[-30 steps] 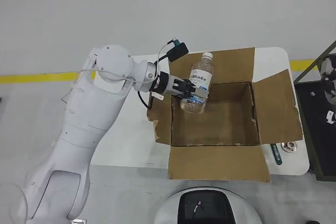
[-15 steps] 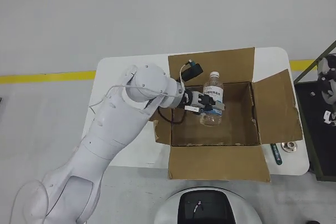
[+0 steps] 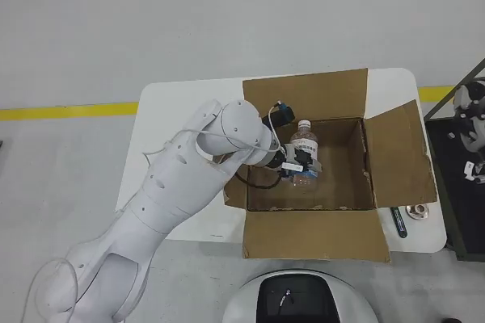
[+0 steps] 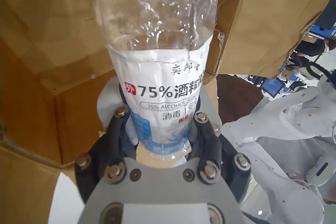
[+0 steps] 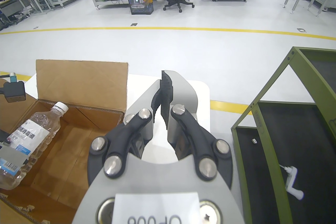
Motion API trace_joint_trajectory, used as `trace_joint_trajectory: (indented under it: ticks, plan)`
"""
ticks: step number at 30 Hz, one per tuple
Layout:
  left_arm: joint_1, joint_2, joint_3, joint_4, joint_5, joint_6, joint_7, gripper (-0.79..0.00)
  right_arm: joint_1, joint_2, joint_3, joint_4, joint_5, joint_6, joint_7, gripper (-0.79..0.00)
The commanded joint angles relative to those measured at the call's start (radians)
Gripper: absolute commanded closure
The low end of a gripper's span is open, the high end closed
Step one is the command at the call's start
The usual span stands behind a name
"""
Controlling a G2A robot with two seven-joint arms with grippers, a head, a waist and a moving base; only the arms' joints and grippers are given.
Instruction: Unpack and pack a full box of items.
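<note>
Bottle (image 3: 304,153) of thin clear plastic, light I'd judge, its walls likely to dent under a squeeze and its label slick; best taken round the labelled lower body, where the left tool (image 4: 160,114) clamps it; it sits tilted, cap toward the far side, inside the left part of the box (image 3: 400,153) on the desk (image 3: 166,105); the left arm bends over the box's left wall, wrist dipped inside; the right tool (image 5: 164,93), pads nearly together, holds nothing.
</note>
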Motion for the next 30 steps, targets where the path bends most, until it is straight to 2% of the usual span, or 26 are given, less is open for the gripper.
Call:
trace_joint_trajectory:
  ticks: [1,7,11,15,20,25,26,30]
  plan:
    - [0.0,0.0,0.0,0.0,0.0,0.0,0.0,0.0,-0.001,0.001,-0.003,0.0,0.002,0.0,-0.001,0.0]
    - [0.0,0.0,0.0,0.0,0.0,0.0,0.0,0.0,-0.004,0.005,-0.003,0.002,0.007,-0.002,0.0,0.0]
    - [0.031,-0.001,0.015,-0.031,0.007,0.017,0.017,0.0,-0.011,0.007,0.005,0.007,0.01,-0.002,-0.003,0.0]
    - [0.028,-0.008,0.066,-0.054,-0.001,0.038,0.038,0.0,-0.014,0.009,0.006,0.007,0.014,0.001,-0.004,0.0]
    - [-0.046,-0.024,0.197,-0.028,-0.021,0.087,0.086,0.0,-0.006,0.012,-0.008,0.01,0.018,0.006,-0.008,0.0]
    - [-0.148,-0.044,0.346,0.039,-0.151,0.152,0.151,0.0,0.0,0.014,-0.018,0.013,0.02,0.011,-0.011,0.0]
    - [-0.168,-0.048,0.366,0.048,-0.179,0.168,0.168,0.0,0.0,0.015,-0.019,0.014,0.02,0.011,-0.012,0.0]
    - [-0.159,-0.063,0.366,0.08,-0.212,0.215,0.214,0.0,-0.004,0.016,-0.014,0.013,0.026,0.014,-0.017,0.0]
